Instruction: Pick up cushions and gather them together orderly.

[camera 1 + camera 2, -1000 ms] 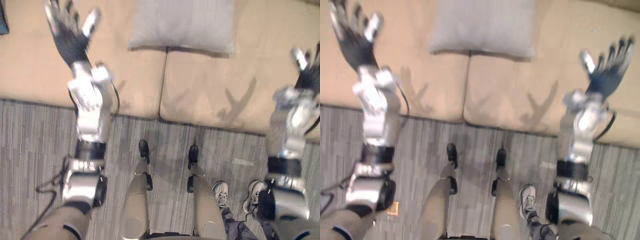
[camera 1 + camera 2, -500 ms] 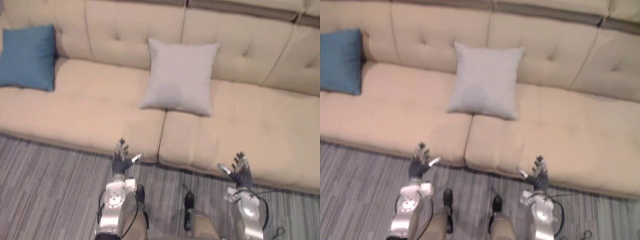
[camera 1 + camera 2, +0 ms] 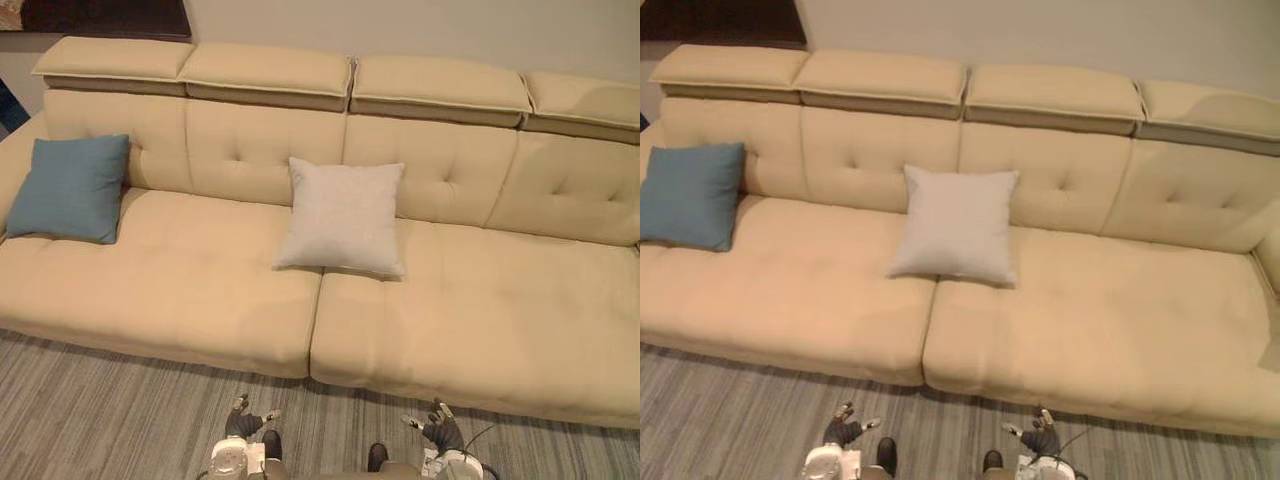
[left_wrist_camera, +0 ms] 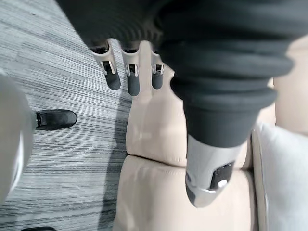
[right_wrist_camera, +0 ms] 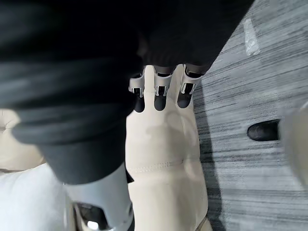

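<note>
beige sofa held grey cushion mid-seat, blue cushion at its left end; left hand and right hand (low over carpet) had fingers spread, empty.

It looked like a living room or lounge. A long beige tufted sofa with a blue cushion and a pale grey cushion stood on grey striped carpet.
</note>
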`<state>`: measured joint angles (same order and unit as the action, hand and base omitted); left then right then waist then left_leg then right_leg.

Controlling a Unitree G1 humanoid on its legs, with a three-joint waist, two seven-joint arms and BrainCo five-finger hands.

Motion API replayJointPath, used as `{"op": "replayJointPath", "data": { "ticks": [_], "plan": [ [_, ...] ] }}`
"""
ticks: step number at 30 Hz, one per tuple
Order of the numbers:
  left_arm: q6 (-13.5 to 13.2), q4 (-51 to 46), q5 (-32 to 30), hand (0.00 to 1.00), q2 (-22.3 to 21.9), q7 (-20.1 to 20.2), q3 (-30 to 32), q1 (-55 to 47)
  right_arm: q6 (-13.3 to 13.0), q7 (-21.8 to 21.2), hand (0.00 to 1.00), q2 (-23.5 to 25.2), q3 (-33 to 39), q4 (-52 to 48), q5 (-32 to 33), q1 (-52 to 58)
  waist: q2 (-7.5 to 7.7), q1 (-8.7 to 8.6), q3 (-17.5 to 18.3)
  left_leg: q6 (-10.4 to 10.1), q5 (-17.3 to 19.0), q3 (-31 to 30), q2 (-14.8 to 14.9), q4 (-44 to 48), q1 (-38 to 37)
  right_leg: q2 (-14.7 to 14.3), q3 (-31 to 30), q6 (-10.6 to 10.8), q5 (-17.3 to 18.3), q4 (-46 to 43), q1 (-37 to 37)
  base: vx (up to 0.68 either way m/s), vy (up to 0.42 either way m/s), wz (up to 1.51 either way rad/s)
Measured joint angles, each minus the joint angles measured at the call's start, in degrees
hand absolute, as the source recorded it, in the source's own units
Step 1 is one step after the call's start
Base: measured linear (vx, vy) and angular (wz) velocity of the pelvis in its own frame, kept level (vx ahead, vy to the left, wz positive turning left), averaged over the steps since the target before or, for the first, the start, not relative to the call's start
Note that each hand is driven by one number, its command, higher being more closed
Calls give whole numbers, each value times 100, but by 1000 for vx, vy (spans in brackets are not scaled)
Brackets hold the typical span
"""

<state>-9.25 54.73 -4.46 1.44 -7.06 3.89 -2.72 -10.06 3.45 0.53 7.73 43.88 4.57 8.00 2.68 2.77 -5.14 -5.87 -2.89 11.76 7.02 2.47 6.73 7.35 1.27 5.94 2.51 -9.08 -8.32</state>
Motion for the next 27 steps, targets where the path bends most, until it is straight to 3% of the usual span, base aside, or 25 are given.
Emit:
{"op": "replayJointPath", "data": {
  "ticks": [2, 3, 4, 5, 6, 8, 9, 10, 12, 14, 15, 16, 18, 20, 22, 24, 25, 27],
  "plan": [
    [11, -12, -1, 0, -46, 0, -74, 140, 3, 2, 0, -10, -61, -13, 6, -101, 15, 8, -5, 66, 156, 9, 62, 387, 213, -11, -39, 131, -98, -15, -51, -57, 2, -8],
    [11, -26, 3, 0, -155, 1, -11, 143, 6, 3, 0, -25, -88, -27, 12, -183, -63, 58, -15, 98, 193, 28, 239, 391, 285, -47, -53, 129, 29, -298, -135, -77, 4, -2],
    [6, -39, 1, 0, -159, 0, 44, 155, 5, -2, 0, -3, -135, -46, 14, -248, -94, 35, -36, 102, 195, -30, 257, 458, 343, -29, -6, 29, 455, -1319, -367, -73, -25, 28],
    [8, -83, 2, 0, -151, 0, 50, 129, 1, -2, 0, 47, -145, -28, 15, -187, 3, 29, 6, 66, 151, -165, 205, 634, 360, 48, -13, 231, 909, -2630, -440, -60, -82, 60],
    [10, -135, 4, 0, -119, -5, 93, 63, 1, -4, 0, 103, -147, -18, 33, -128, 128, 37, 80, 71, 155, -276, 143, 829, 490, 144, -36, 349, 1088, -3229, -346, -51, -138, 66],
    [16, -202, 18, 0, -59, -4, 182, -1, -5, -2, 0, 146, -145, -14, 46, -154, 326, 66, 145, 68, 157, -352, 89, 1168, 767, 145, -149, 530, 1374, -3296, -305, -153, -219, 39],
    [45, -258, 23, 0, -181, -12, 190, 19, -10, 13, 0, 78, -131, -7, 45, -253, 82, 159, 110, 66, 157, -371, 276, 1198, 881, -141, -128, 483, 1426, -2867, -197, -232, -170, 3],
    [46, -272, 27, 0, -242, -15, 179, -27, -18, 29, 0, 18, -132, -8, 47, -260, -40, 215, 167, 90, 127, -364, 338, 1155, 928, -234, -123, 351, 1541, -2590, -68, -254, -123, -23],
    [28, -311, 94, 0, -300, -18, 156, 12, -21, 99, 0, -54, -139, -9, 56, -378, -50, 281, 90, -107, -96, -264, 338, 1183, 1112, -211, -105, -118, 2024, -2194, 9, -249, -156, -11],
    [31, -222, 132, 0, -350, -8, 54, 76, -24, 159, 0, -72, -140, 13, 61, -391, -314, 228, -85, -146, -312, -436, 563, 1053, 1160, -477, 135, -392, 1905, -1989, 71, -345, -151, 24],
    [25, -221, 131, 0, -351, -8, 47, 72, -22, 176, 0, -61, -139, 53, 64, -351, -351, 211, -101, -152, -343, -441, 621, 967, 1152, -522, 218, -446, 1869, -1988, 37, -338, -97, 46],
    [32, -219, 130, 0, -348, -10, 28, 33, -10, 187, 0, -39, -153, 211, 64, -280, -386, 152, -94, -163, -259, -319, 722, 719, 1108, -526, 390, -535, 1784, -1909, 47, -251, -44, 48],
    [19, -271, 126, 0, -319, -9, 19, 38, 8, 231, 0, -35, -139, 278, 66, -227, -273, 64, -140, -147, -163, -121, 752, 1047, 1115, -411, 469, -691, 1632, -1715, 29, -256, 11, 31],
    [14, -252, 124, 0, -332, -9, 11, -18, 7, 237, 0, -133, -124, 324, 59, -197, -258, 21, -130, -36, 212, -166, 604, 1880, 1004, -296, 427, -640, 1419, -1516, 19, -217, 72, -3],
    [2, -233, 128, 0, -345, -6, 27, -3, 28, 210, 0, -164, -115, 476, 40, -192, -260, 36, -129, 14, 1028, -389, 594, 2703, 917, -254, 268, -524, 1226, -1397, -68, -113, 173, -25],
    [6, -169, 128, 0, -387, -1, 97, -33, 55, 191, 0, -145, -114, 572, 30, -162, -313, 34, -100, -146, 1564, -641, 504, 2768, 604, -265, 71, -356, 1099, -1354, -126, -50, 218, -44],
    [4, -129, 128, 0, -402, 1, 132, -35, 55, 179, 0, -152, -111, 657, 27, -174, -394, 36, -55, -201, 1672, -670, 471, 2595, 505, -297, 6, -318, 1083, -1328, -148, -100, 251, -48],
    [15, 82, 138, 0, -276, 2, 125, -38, 95, 111, 0, -76, 50, 981, 9, -218, -220, -22, 143, -105, 1642, -457, 267, 1974, 247, -175, -228, -123, 707, -733, 6, -49, 217, -35]
  ]
}}
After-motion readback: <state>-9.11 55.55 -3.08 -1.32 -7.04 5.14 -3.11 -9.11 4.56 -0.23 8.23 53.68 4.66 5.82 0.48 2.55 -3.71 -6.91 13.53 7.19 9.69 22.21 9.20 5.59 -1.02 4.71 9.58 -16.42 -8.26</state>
